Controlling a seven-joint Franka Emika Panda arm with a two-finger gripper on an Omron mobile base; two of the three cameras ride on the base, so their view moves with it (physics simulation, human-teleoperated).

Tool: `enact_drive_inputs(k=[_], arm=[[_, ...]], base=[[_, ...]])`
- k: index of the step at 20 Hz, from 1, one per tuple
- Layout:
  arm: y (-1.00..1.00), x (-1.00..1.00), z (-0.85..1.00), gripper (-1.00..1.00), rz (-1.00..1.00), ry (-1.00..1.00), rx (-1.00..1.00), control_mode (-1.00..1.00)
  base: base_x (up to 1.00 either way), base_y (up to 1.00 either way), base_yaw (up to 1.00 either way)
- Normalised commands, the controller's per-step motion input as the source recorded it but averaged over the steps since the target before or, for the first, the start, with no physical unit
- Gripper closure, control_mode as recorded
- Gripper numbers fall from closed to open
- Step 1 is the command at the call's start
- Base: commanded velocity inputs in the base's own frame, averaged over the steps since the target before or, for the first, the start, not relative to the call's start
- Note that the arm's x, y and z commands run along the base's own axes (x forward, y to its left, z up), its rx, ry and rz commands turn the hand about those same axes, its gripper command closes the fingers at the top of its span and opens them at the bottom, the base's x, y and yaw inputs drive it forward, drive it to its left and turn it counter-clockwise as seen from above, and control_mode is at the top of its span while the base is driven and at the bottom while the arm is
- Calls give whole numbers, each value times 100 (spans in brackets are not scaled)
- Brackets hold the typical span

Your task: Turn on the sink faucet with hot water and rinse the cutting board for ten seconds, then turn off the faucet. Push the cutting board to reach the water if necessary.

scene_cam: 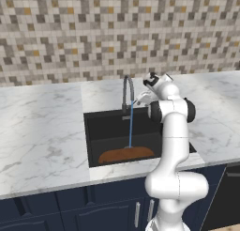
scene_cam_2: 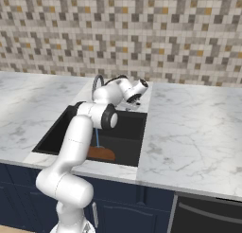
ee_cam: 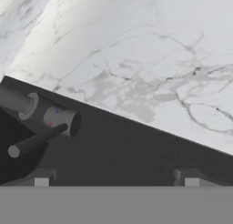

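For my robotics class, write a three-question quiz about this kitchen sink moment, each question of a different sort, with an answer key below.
1. True or false: a blue stream of water falls from the sink faucet onto the cutting board.
2. Multiple choice: the cutting board lies (A) on the marble counter, (B) in the black sink by its front wall, (C) against the tiled wall.
3. Fill in: the gripper hangs beside the faucet with its jaws ____.

Key:
1. True
2. B
3. open; the hand view shows its fingertips set wide apart near the faucet handle, gripping nothing.
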Motion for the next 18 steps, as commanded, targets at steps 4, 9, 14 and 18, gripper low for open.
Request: enact_drive_inputs(k=[4, 9, 14, 18], arm=[[6, 0, 0, -100, 0, 0, 0, -100], [1, 0, 0, -100, 0, 0, 0, -100], [0, 6, 0, -100, 0, 0, 0, -100], [0, 14, 0, -100, 0, 0, 0, -100]], base=[[0, 0, 0], [0, 0, 0], [0, 0, 0], [0, 0, 0]])
